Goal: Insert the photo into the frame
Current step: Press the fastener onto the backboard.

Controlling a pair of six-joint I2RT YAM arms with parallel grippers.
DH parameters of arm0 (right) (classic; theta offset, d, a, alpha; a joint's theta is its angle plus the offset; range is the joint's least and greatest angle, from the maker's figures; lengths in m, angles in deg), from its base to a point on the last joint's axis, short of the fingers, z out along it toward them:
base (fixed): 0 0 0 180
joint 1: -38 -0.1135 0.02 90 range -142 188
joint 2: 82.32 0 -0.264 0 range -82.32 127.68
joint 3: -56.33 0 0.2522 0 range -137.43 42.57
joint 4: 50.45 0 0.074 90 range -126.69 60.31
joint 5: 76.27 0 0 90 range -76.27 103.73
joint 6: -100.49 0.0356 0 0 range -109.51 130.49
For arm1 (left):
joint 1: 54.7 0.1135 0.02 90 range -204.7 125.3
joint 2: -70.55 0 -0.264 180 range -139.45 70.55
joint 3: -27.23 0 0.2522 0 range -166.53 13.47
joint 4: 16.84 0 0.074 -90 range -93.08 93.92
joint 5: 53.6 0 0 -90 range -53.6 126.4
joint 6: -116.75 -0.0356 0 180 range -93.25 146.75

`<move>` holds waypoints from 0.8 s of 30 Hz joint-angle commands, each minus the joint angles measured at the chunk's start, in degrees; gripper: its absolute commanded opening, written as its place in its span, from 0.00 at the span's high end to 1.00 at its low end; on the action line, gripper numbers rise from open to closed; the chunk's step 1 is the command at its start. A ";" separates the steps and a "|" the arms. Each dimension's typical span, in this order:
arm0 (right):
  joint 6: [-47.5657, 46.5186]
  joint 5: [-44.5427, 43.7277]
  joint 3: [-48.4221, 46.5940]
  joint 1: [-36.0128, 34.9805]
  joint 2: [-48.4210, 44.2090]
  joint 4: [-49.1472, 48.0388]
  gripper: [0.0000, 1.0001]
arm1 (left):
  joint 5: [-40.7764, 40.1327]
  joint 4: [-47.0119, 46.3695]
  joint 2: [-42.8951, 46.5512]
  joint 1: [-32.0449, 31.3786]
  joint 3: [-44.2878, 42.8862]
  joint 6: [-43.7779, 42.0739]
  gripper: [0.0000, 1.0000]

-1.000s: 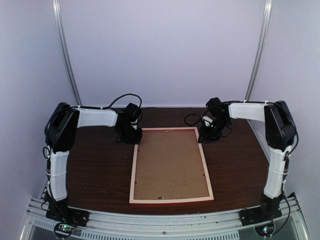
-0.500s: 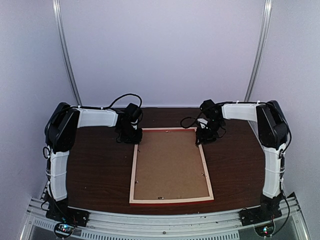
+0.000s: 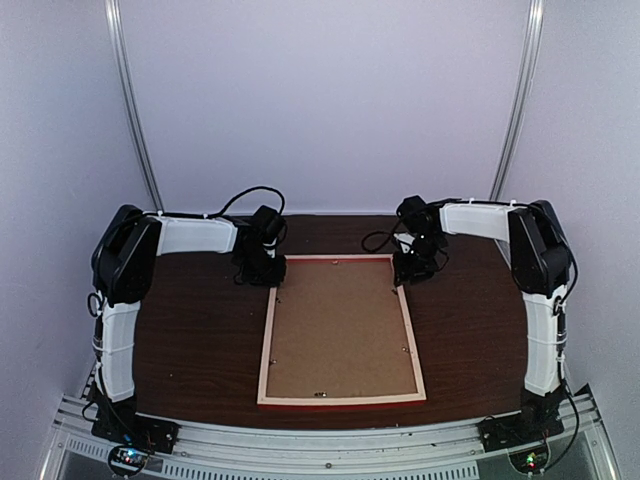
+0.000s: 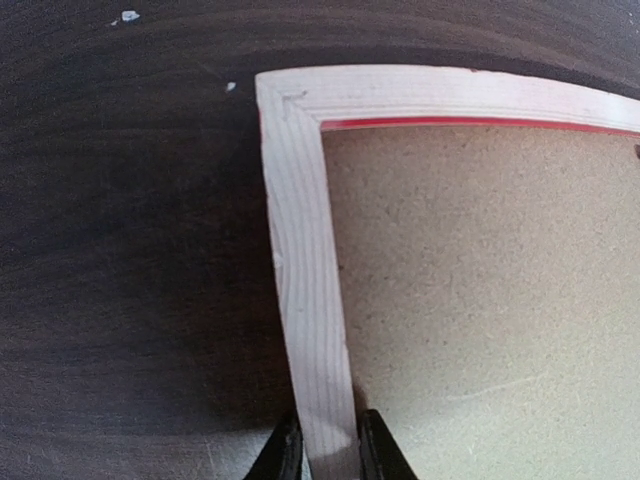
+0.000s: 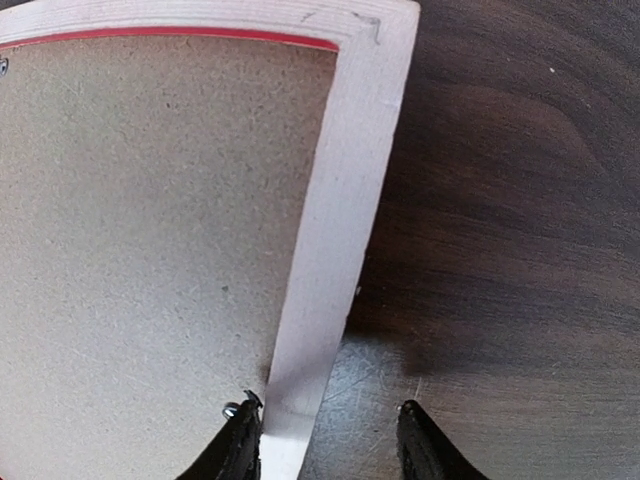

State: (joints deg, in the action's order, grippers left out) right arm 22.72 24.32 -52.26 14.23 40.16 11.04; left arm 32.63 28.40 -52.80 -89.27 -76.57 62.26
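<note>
Left fingers (image 4: 283, 458) are clamped on the frame (image 4: 308, 300), one on each side of its left strip, close to the far left corner. Right fingers (image 5: 240, 445) stand apart, straddling the right strip near the far right corner. One is over the backing board (image 3: 340, 325) at the strip's inner edge, and the other hangs clear of the strip above the table (image 5: 500, 250).

One frame lies flat on the dark wooden table between the two arms. Its pale bare-wood back faces up, and a red edge shows along its near side. Its long axis runs from the near edge of the table toward the far edge, with the far end leaning very slightly left. One brown backing board fills the opening. Small metal tabs sit along its border. About five seem visible from above, though they are too small to count surely.

Two arms reach in, the left arm (image 3: 190, 235) and the right arm (image 3: 480, 222), one at each far corner.

Compared with a second earlier, the right arm has swung a little leftward, bringing its elbow and fingers nearer the corner. The left arm and its grip are unchanged.
</note>
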 commanded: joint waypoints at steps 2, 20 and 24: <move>0.22 -2.90 -1.46 -0.99 1.84 4.02 0.54 | -0.31 0.46 -2.84 -0.33 -0.57 -0.75 0.80; 0.03 -0.86 -0.81 -1.37 0.63 7.05 0.54 | -0.02 0.42 -3.28 -0.33 -1.10 -0.70 0.80; 0.00 -0.41 -0.34 -1.42 -0.04 7.16 0.54 | 0.10 0.44 -3.34 -0.33 -1.19 -0.70 0.80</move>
State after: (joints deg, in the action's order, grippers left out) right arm 22.72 23.82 -53.79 13.23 41.69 15.39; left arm 32.59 28.47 -53.30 -89.27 -77.31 62.24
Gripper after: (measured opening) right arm 0.455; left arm 0.200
